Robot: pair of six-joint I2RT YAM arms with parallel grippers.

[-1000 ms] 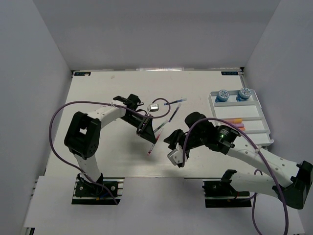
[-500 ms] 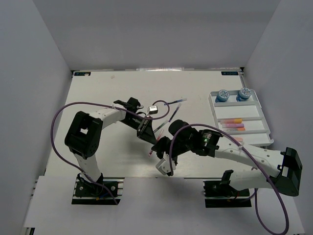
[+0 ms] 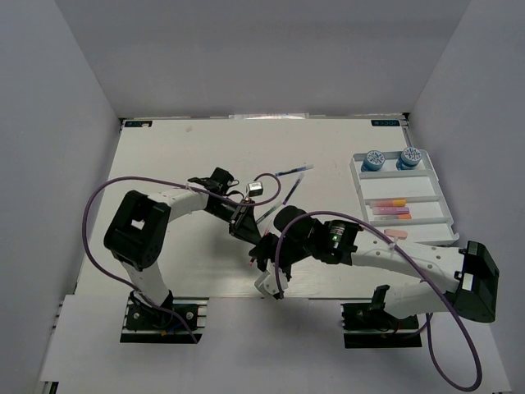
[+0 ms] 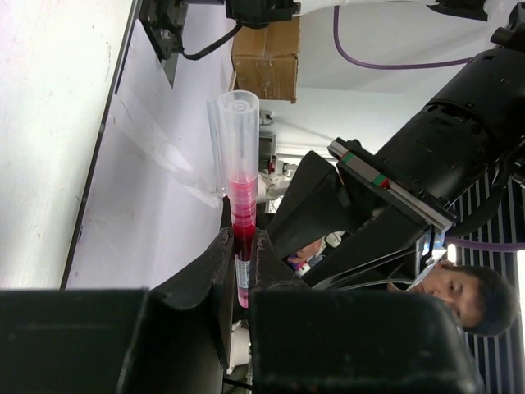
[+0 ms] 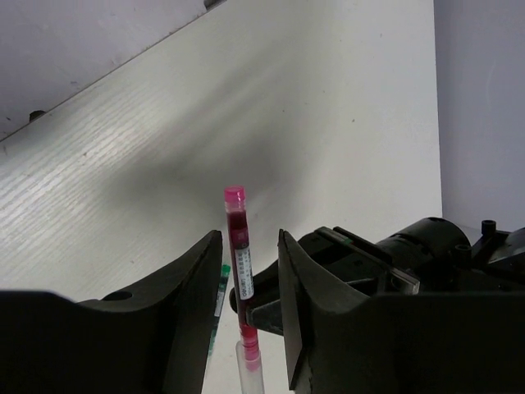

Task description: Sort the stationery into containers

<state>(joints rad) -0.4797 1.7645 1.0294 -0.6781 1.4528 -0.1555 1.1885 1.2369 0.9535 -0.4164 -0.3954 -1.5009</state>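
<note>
The left gripper is clenched on the red pen. In its own wrist view the two dark fingers press the lower barrel from either side. The red-inked part and the clear end stick out past the fingertips, off the table. The right gripper is released, and its jaws stand apart with that same red pen in the gap between them. In the right wrist view the pen runs up the middle of the picture, red end away from the camera and clear end toward it. It sits a little closer to the finger on the picture's left than to the other. A sliver of table shows on each side of it, so neither finger touches the barrel. Through the gap in that view, the dark tips of the left gripper show, pinching the pen. From above, the left gripper and the right gripper meet nose to nose near the front middle of the table. Only the pen's red tip and clear end peek out between them. Three other pens lie loose on the table just beyond the grippers. The white tray sits at the right side, well apart from the held pen. An orange highlighter and a pink highlighter lie in its long middle compartments.
</note>
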